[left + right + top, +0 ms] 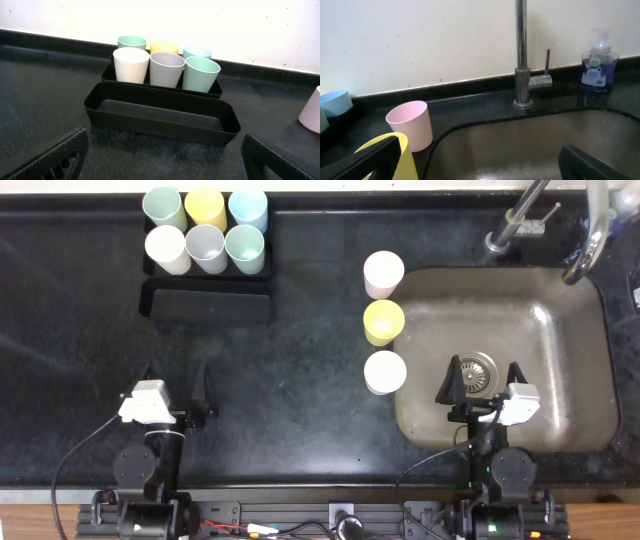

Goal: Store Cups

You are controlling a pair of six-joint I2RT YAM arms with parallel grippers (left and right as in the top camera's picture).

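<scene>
Cups stand loose on the table (pixel 300 410): a pink cup (pixel 383 273), yellow cup (pixel 384 322) and white cup (pixel 385 372) in a row just beside the sink (pixel 545 330). Right fingers (pixel 452 383) hang released over it; left fingers (pixel 50 155) sit released near the empty tray (pixel 160 127). The white cup, nearest, looks the best one to grip first, squarely by its rim. Six cups (pixel 207 248) already fill the two far trays (pixel 106 74). The tap (pixel 520 215) stands well clear.

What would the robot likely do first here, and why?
Probably swing the right gripper, open above the sink, toward the white cup, the nearest loose cup on the counter; the front black tray lies empty for it.
</scene>
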